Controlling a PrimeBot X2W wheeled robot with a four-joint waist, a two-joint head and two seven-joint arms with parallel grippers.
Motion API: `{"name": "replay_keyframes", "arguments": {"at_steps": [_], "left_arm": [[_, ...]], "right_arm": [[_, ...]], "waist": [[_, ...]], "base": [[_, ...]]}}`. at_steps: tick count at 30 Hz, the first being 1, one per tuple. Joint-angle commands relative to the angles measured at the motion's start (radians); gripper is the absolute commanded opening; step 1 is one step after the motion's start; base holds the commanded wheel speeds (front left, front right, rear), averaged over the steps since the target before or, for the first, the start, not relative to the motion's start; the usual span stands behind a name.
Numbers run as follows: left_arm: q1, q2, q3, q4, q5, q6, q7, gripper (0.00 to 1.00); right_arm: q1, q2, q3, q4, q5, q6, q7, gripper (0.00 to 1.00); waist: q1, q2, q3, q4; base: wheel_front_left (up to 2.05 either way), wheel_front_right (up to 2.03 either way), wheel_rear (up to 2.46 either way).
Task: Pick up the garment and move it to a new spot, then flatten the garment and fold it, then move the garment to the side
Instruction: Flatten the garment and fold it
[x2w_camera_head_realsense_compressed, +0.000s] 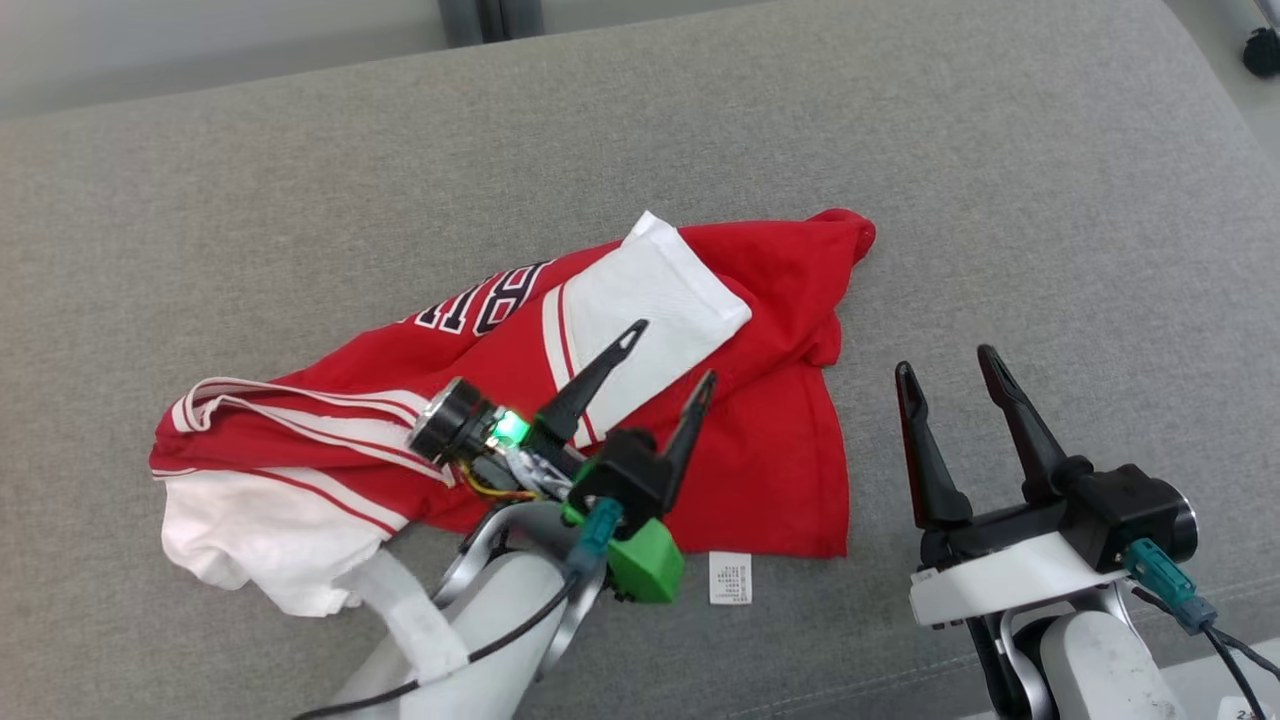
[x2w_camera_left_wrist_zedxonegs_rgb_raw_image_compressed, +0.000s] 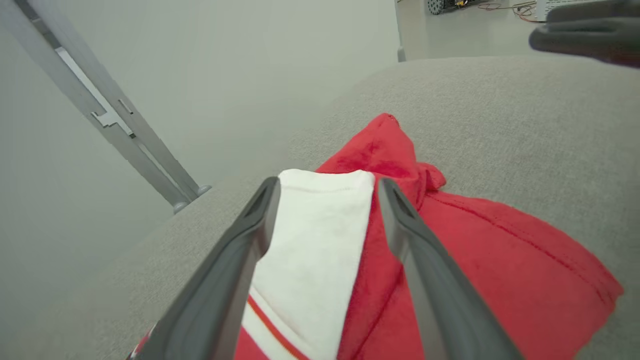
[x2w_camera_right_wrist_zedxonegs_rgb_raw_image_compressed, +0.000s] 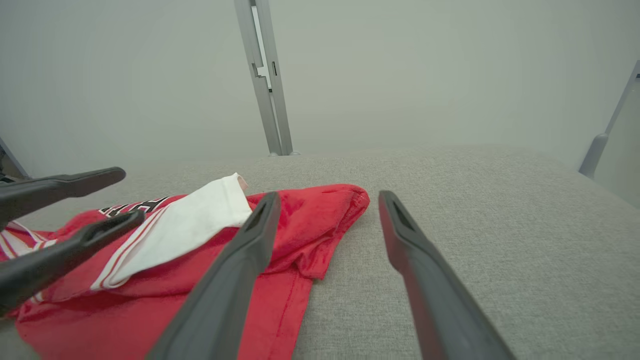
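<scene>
While one crumpled red-and-white shirt lies across the left and middle of the grey cushion, two grippers are over the cushion. The left gripper has its fingers spread wide, gripping nothing, and sits over the shirt's white sleeve. One small white label lies on the cushion at the shirt's near hem. The right gripper, also wide and empty, is over bare cushion just right of the shirt's red edge.
</scene>
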Motion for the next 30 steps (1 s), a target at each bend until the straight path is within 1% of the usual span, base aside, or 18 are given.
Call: {"name": "replay_keyframes", "arguments": {"at_steps": [1, 3, 5, 9, 11, 18, 22, 23, 24, 27, 28, 29, 30], "left_arm": [[-0.033, -0.001, -0.017, 0.024, 0.021, -0.008, 0.007, 1.0], [-0.084, -0.015, -0.054, 0.075, 0.053, -0.007, 0.02, 1.0], [-0.119, -0.025, -0.072, 0.121, 0.078, 0.005, 0.035, 1.0], [-0.19, -0.032, -0.108, 0.202, 0.155, 0.068, 0.095, 1.0], [-0.215, -0.036, -0.125, 0.229, 0.18, 0.09, 0.122, 1.0], [-0.268, -0.038, -0.182, 0.264, 0.257, 0.14, 0.193, 1.0], [-0.277, -0.034, -0.195, 0.265, 0.275, 0.149, 0.228, 1.0], [-0.277, -0.031, -0.197, 0.263, 0.271, 0.149, 0.238, 0.84], [-0.278, -0.028, -0.199, 0.262, 0.273, 0.148, 0.247, 0.65], [-0.278, -0.021, -0.198, 0.246, 0.265, 0.147, 0.26, 0.37], [-0.277, -0.019, -0.197, 0.239, 0.261, 0.148, 0.259, 0.23], [-0.276, -0.016, -0.198, 0.234, 0.258, 0.147, 0.259, 0.0], [-0.273, -0.015, -0.196, 0.225, 0.251, 0.147, 0.251, 0.0]], "right_arm": [[-0.015, -0.002, 0.0, 0.0, 0.01, -0.001, -0.001, 1.0], [-0.024, -0.002, 0.002, -0.002, 0.014, -0.001, -0.001, 1.0], [-0.029, -0.002, 0.004, -0.003, 0.022, -0.001, -0.001, 1.0], [-0.046, -0.002, 0.004, -0.005, 0.03, -0.001, -0.001, 1.0], [-0.046, -0.002, 0.002, -0.004, 0.035, -0.001, -0.001, 1.0], [-0.048, -0.002, -0.001, 0.001, 0.045, -0.001, -0.001, 1.0], [-0.049, -0.002, 0.001, 0.002, 0.052, -0.001, -0.001, 1.0], [-0.049, -0.002, 0.002, 0.002, 0.053, -0.001, -0.001, 1.0], [-0.05, -0.002, 0.002, 0.002, 0.055, -0.001, -0.001, 1.0], [-0.05, -0.002, 0.001, 0.002, 0.06, -0.001, -0.001, 1.0], [-0.05, -0.002, 0.0, 0.002, 0.06, -0.001, -0.001, 1.0], [-0.05, -0.002, 0.0, 0.002, 0.061, -0.001, -0.001, 1.0], [-0.049, -0.002, -0.001, 0.002, 0.061, -0.001, -0.001, 1.0]], "waist": [[0.0, 0.0, 0.034, -0.029], [0.0, 0.0, 0.054, -0.044], [0.0, 0.0, 0.071, -0.058], [0.0, 0.0, 0.096, -0.081], [0.0, 0.0, 0.104, -0.089], [0.0, 0.0, 0.108, -0.109], [0.0, 0.0, 0.105, -0.114], [0.0, 0.0, 0.105, -0.114], [0.0, 0.0, 0.104, -0.114], [0.0, 0.0, 0.102, -0.112], [0.0, 0.0, 0.102, -0.11], [0.0, 0.0, 0.1, -0.108], [0.0, 0.0, 0.1, -0.106]], "base": [[0.0, 0.0, 0.0], [0.0, 0.0, 0.0], [0.0, 0.0, 0.0], [0.0, 0.0, 0.0], [0.0, 0.0, 0.0], [0.0, 0.0, 0.0], [0.0, 0.0, 0.0], [0.0, 0.0, 0.0], [0.0, 0.0, 0.0], [0.0, 0.0, 0.0], [0.0, 0.0, 0.0], [0.0, 0.0, 0.0], [0.0, 0.0, 0.0]]}}
